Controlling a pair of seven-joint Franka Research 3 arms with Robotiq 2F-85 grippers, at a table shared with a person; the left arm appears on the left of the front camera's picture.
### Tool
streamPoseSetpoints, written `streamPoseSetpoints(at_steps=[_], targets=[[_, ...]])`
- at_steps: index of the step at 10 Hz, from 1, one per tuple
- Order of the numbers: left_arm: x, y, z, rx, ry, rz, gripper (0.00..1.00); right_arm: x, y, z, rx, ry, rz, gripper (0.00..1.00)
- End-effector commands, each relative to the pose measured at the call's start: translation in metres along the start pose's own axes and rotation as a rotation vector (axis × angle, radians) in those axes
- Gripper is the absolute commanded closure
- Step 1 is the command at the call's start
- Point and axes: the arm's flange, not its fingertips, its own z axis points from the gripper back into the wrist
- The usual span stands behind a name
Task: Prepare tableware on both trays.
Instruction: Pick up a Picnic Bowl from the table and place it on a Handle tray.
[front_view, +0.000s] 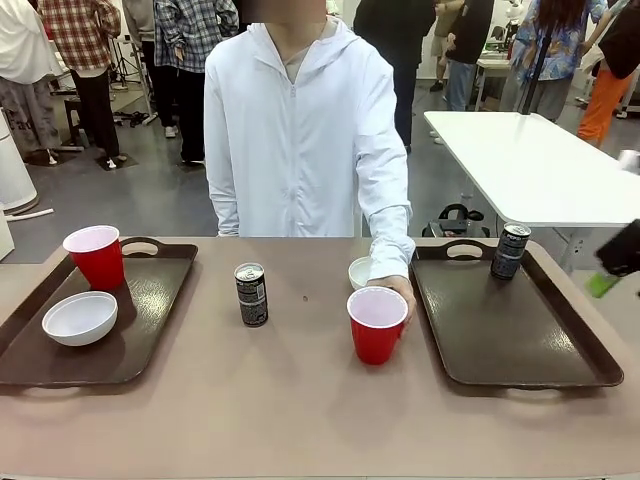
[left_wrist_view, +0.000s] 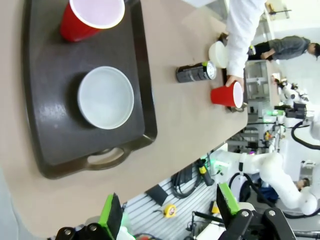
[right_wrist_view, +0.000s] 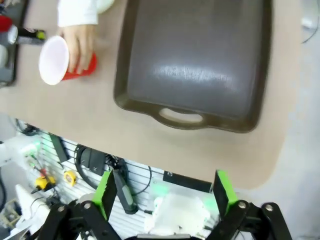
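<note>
Loading midway: person's hand (front_view: 398, 288) holds a red cup (front_view: 376, 330) on the tabletop (front_view: 300, 400) beside the right tray (front_view: 500, 340), left end effector (left_wrist_view: 168, 197) and right end effector (right_wrist_view: 164, 180) gape empty; next, cup probably needs lifting onto it.

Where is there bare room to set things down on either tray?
Right tray: nearly all bare; only a can stands at its far edge. Left tray: right half free beside the cup and bowl. Table: near strip bare. Crowded between the trays: loose can, second cup in the person's hand, second bowl.
</note>
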Motion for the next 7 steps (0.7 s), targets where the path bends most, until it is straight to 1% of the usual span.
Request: streamPoseSetpoints(at_steps=[1,2,3,4,5,7], targets=[[0.001,0.0,0.003,-0.016,-0.008,-0.001,0.0,0.004,-0.009,-0.011,-0.015,0.004,-0.013,0.0],[0.001,0.0,0.003,-0.016,-0.008,-0.001,0.0,0.002,-0.016,-0.018,-0.012,0.015,-0.023,0.0],[0.001,0.0,0.003,-0.016,-0.008,-0.001,0.0,0.003,-0.02,-0.022,0.009,-0.013,-0.046,0.0],[0.001,0.0,0.003,-0.016,-0.008,-0.001,0.0,0.004,-0.025,-0.023,0.066,-0.04,-0.058,0.0],[0.001,0.0,0.003,-0.016,-0.008,-0.001,0.0,0.001,-0.016,-0.002,-0.002,0.001,-0.036,0.0],[0.001,0.0,0.003,-0.016,-0.008,-0.001,0.0,0.001,-0.016,-0.002,-0.002,0.001,-0.036,0.0]])
